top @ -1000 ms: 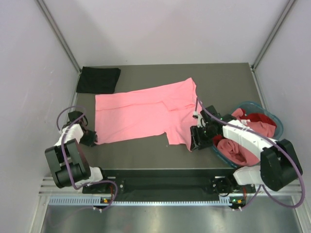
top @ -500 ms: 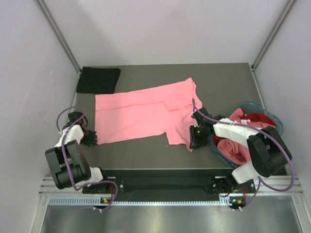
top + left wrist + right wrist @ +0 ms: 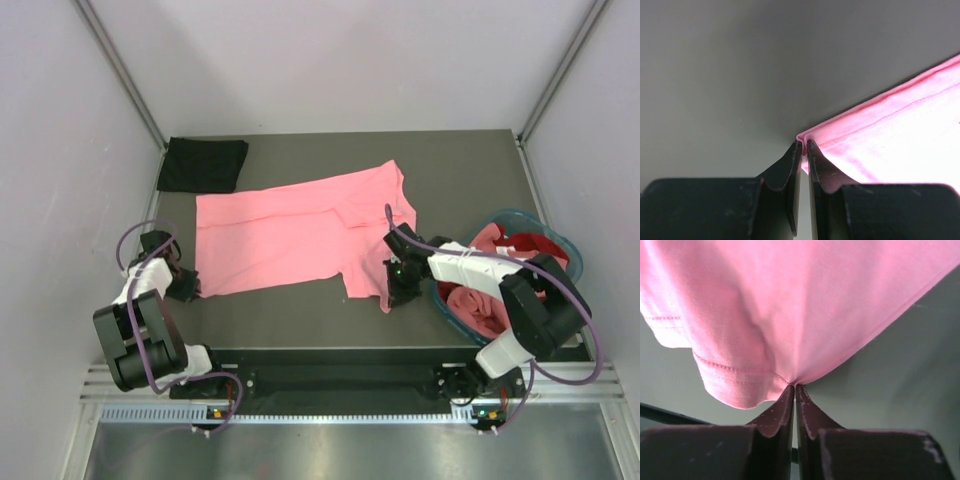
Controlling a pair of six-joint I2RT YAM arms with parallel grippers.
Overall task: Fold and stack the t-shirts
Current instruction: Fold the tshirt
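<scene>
On the surface: the salmon pink t-shirt (image 3: 300, 235) lies flat across the middle. The black t-shirt (image 3: 203, 165) sits folded at the far left corner, and the red t-shirt (image 3: 540, 250) is heaped in the teal basket (image 3: 520, 216) at my right.
Left hand (image 3: 803, 144): pinched almost closed on the near left corner of the pink cloth, which is nipped only at the very tips.
Right hand (image 3: 794, 386): closed to a sliver on the near right corner, by the sleeve, with cloth bunched at the tips.
Step in hand: I judge this to be a later fold, taking the near edge over to the far edge.
Doing it well: raise both corners together and level, hold the edge taut between them, and go slowly, since both grips are shallow and could slip.
Long axis: left to right, slightly tilted, the right end farther from me.
Pointing: hem at my left, sleeves and collar at my right, as far as I can tell.
</scene>
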